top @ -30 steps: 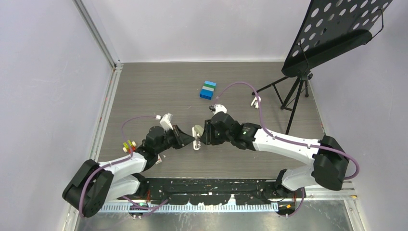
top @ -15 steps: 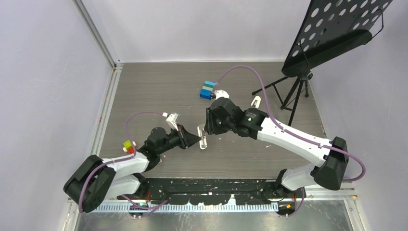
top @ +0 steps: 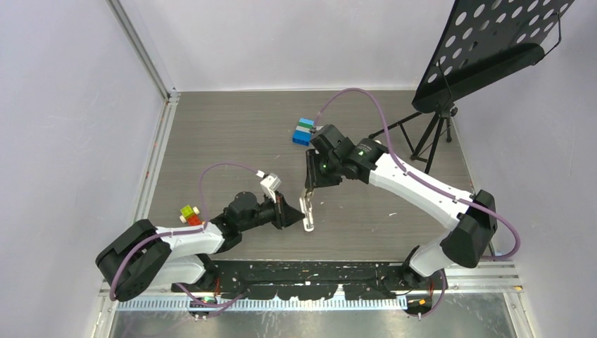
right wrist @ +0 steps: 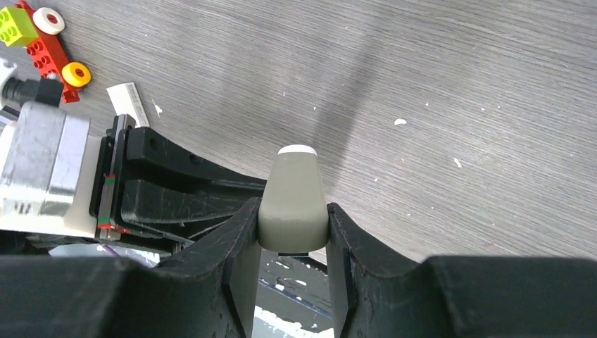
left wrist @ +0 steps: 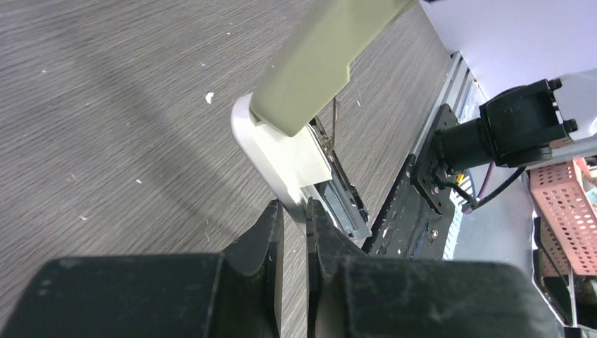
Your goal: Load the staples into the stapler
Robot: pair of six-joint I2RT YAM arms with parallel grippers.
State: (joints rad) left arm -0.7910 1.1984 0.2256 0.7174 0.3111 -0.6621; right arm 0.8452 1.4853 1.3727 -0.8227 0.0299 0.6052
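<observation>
1. The right gripper (top: pixel 310 184) has its jaws clamped on the olive-beige top of the stapler (top: pixel 308 210), which is held up in the air over the front middle of the table (top: pixel 211 134).
2. The stapler is hinged open. Its top slants up into the right jaws, while the white base (left wrist: pixel 281 151) and silver channel (left wrist: pixel 345 204) point toward the left gripper (top: pixel 297 217).
3. The left jaws sit right at the base end, nearly together with only a thin slit. I cannot tell whether they pinch the base's edge.
4. What is probably the staples box (right wrist: pixel 129 103), small, flat and white, lies on the table just beside the left gripper, near the red-yellow toy bricks (right wrist: pixel 42 35).
5. Blue bricks (top: pixel 304 132) lie farther back.
</observation>
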